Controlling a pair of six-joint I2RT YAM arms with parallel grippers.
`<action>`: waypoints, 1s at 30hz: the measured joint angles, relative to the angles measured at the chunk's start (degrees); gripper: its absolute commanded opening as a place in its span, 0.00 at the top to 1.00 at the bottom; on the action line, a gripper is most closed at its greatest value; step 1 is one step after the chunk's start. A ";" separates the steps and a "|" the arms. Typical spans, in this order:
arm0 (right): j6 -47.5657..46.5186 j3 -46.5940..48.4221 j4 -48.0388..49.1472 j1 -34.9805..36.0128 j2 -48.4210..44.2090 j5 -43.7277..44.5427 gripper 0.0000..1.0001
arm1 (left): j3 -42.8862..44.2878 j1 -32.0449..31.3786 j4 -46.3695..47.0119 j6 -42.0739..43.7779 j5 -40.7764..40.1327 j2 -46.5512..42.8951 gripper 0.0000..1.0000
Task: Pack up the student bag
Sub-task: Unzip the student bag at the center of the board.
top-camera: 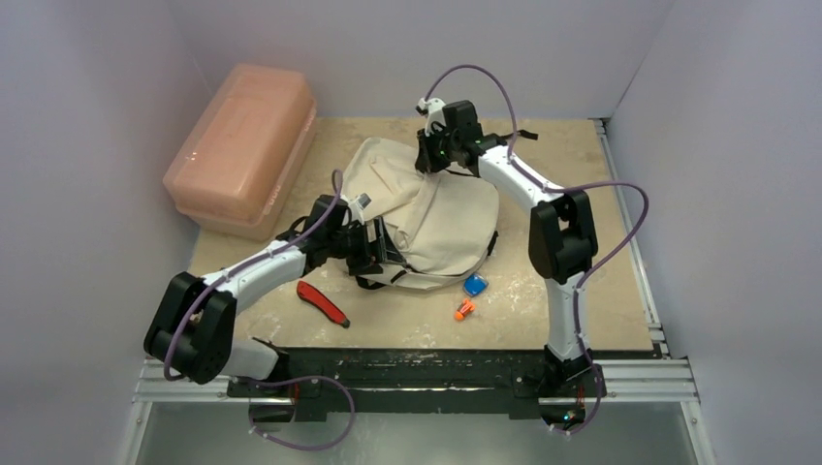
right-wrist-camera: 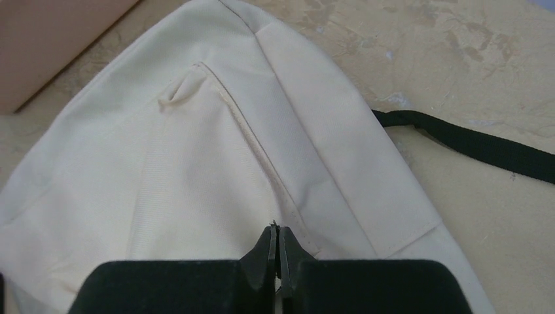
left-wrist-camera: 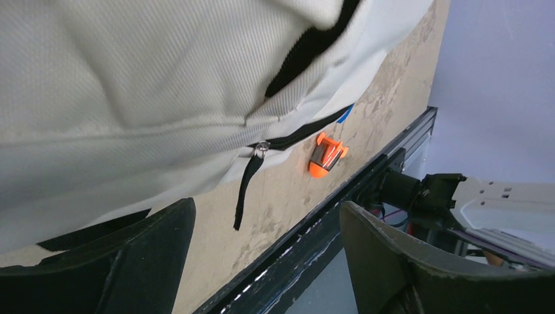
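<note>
Mottled tan desk (top-camera: pixel 572 174), soft cream fabric backpack with black straps (top-camera: pixel 446 218) on it; left claw (left-wrist-camera: pixel 267 209) spread wide near its zipper (left-wrist-camera: pixel 262 148); right claw (right-wrist-camera: pixel 278 239) closed tight at a seam (right-wrist-camera: pixel 249 140)

Table (top-camera: pixel 601 291): mottled beige top. Student bag (top-camera: pixel 436 213) lies at centre. Pink box (top-camera: pixel 242 145) sits at 10 o'clock, by the edge. Red cutter (top-camera: pixel 323 303) lies at 7 o'clock. Blue item (top-camera: pixel 475 285) lies at 5 o'clock, just beside the bag, and orange item (top-camera: pixel 465 310) lies near it.
</note>
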 measured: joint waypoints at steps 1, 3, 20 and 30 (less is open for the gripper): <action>0.76 -0.63 0.35 0.00 -1.01 -0.26 1.00 | 0.00 0.28 1.29 -0.83 0.66 1.38 0.23; 2.25 -1.57 1.01 -0.07 -2.89 -1.05 1.00 | 0.00 0.66 3.76 -3.17 1.88 3.93 0.23; 15.45 -13.03 8.87 0.04 -11.41 -7.91 1.00 | 2.08 0.90 8.15 -6.36 3.45 1.55 0.22; 20.41 -19.43 14.53 0.04 -13.27 -8.98 1.00 | 15.69 10.25 5.33 -8.31 -0.39 0.26 0.25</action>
